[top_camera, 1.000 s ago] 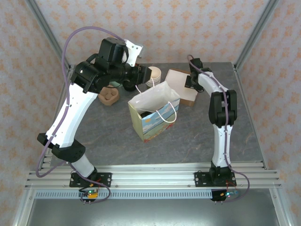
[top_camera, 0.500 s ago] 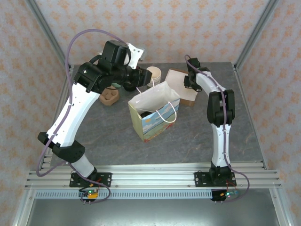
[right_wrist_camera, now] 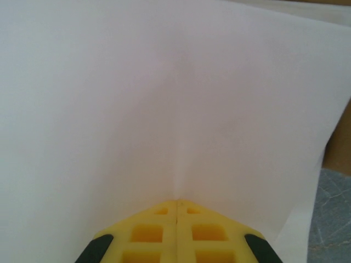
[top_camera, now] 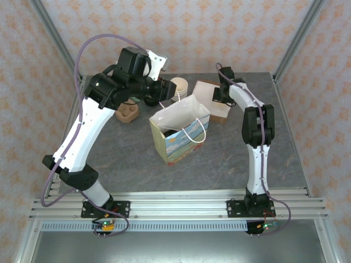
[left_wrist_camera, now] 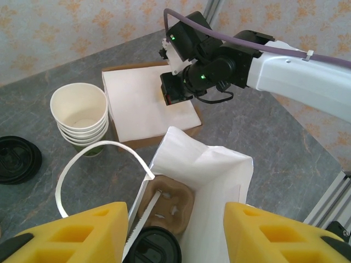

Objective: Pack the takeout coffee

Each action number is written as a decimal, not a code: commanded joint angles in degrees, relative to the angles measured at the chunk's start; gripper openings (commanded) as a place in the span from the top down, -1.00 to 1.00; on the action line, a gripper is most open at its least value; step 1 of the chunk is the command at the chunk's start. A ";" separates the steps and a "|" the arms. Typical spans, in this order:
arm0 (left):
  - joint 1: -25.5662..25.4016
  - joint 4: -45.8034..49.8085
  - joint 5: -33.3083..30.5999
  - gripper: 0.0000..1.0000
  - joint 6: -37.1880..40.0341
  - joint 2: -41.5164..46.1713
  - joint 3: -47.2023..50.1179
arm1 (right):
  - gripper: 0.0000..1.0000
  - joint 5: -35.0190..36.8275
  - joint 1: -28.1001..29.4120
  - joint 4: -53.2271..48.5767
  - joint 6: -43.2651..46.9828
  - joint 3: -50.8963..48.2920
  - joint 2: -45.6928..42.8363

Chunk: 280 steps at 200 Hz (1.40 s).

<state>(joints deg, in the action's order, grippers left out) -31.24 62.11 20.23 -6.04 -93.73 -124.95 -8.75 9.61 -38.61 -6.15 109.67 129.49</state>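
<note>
Inside the paper bag [left_wrist_camera: 215,181], the takeout coffee [left_wrist_camera: 154,247] shows as a round black lid beside a brown pulp cup carrier [left_wrist_camera: 165,204] that lies in the bag's bottom; the cup's body is hidden under the lid. Above the bag's mouth hangs the left tool [left_wrist_camera: 175,219], its yellow fingers [left_wrist_camera: 74,233] spread wide on either side of the lid and touching nothing. From the top camera the bag [top_camera: 181,129] stands upright near the middle of the grey bench [top_camera: 219,159], with the left tool [top_camera: 160,92] over its far edge. Just behind the bag a stack of cream cups [left_wrist_camera: 81,112] stands, with loose black lids [left_wrist_camera: 16,159] to its left. The right tool [left_wrist_camera: 175,90] rests on a white sheet [left_wrist_camera: 145,107] that covers a brown box [top_camera: 210,107]. Its fingers [right_wrist_camera: 151,233] are pressed together, tips against the sheet [right_wrist_camera: 164,98]; I cannot tell whether paper is caught between them.
</note>
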 commanded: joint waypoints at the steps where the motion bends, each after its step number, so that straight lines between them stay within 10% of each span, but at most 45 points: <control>1: -0.12 -0.93 -1.54 0.01 0.68 1.73 0.67 | 1.00 -3.55 0.16 2.51 -0.25 -2.48 -6.19; 60: -0.09 -0.71 -1.42 0.01 1.03 1.88 0.93 | 0.97 0.06 -0.49 2.60 -0.75 -6.86 -10.19; 140: -0.06 -0.71 -1.63 0.01 1.12 1.85 1.70 | 0.14 1.39 -4.58 3.53 -1.77 -3.06 -8.54; 280: -0.07 -0.73 -2.03 0.01 1.35 1.95 2.02 | 0.08 0.75 -3.90 1.75 -4.98 -4.79 -2.76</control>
<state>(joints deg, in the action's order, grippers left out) -31.24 62.11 19.00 -5.89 -93.45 -123.15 -8.19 5.13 -36.64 -10.50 105.21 126.63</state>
